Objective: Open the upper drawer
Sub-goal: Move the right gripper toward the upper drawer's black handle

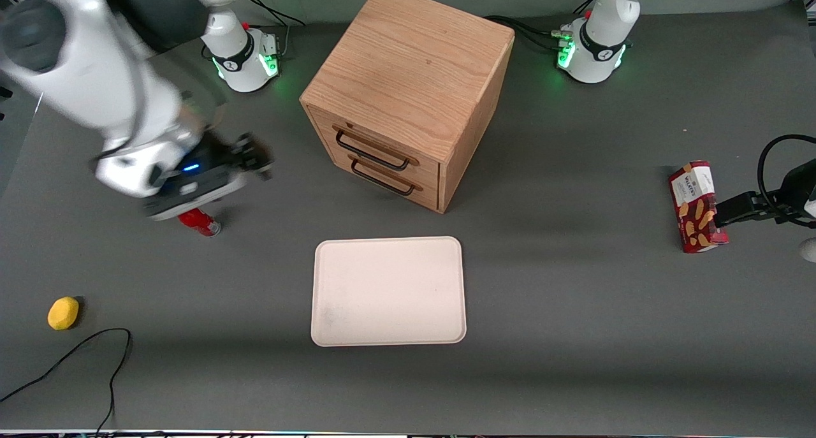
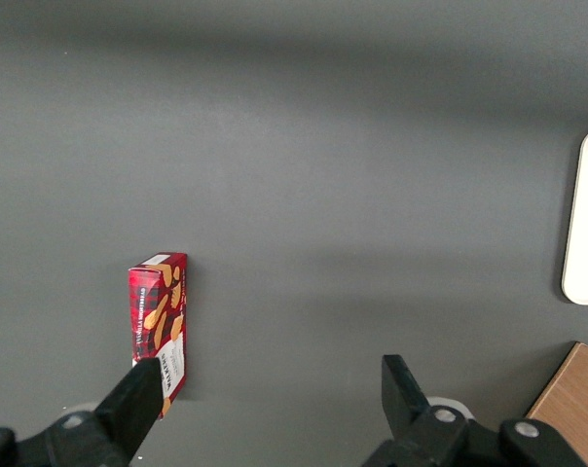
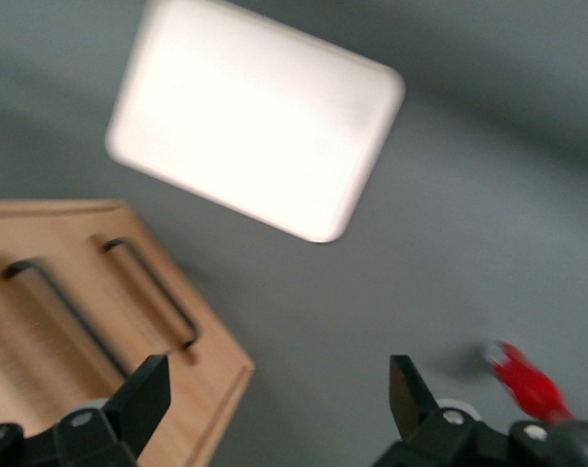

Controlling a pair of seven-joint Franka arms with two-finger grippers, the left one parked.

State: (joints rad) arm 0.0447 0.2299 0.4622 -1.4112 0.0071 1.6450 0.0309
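Facing the front camera at an angle, the cabinet (image 1: 408, 94) stands on the gray counter (image 1: 574, 329) with both drawer fronts turned partly toward the working arm's end, which we judge leaves the handles reachable from that side. We see the upper drawer (image 1: 376, 146) fully closed, its thin black handle (image 1: 373, 152) lying across the front just above the lower drawer (image 1: 389, 180). Our gripper (image 1: 255, 160) hangs above the counter, well apart from the cabinet, toward the working arm's end, with its fingers spread and nothing between them; the wrist view shows the two fingers (image 3: 148, 389) parted with the drawer handles ahead. We judge the task not yet begun, the arm raised high and the wrist turned so the gripper points nearly straight down. A white tray (image 1: 389, 291) lies nearer the camera than the cabinet, a small red object (image 1: 201, 222) sits just under the wrist, a yellow lump (image 1: 63, 313) lies nearer the camera, and a snack box (image 1: 696, 207) lies toward the parked arm's end.
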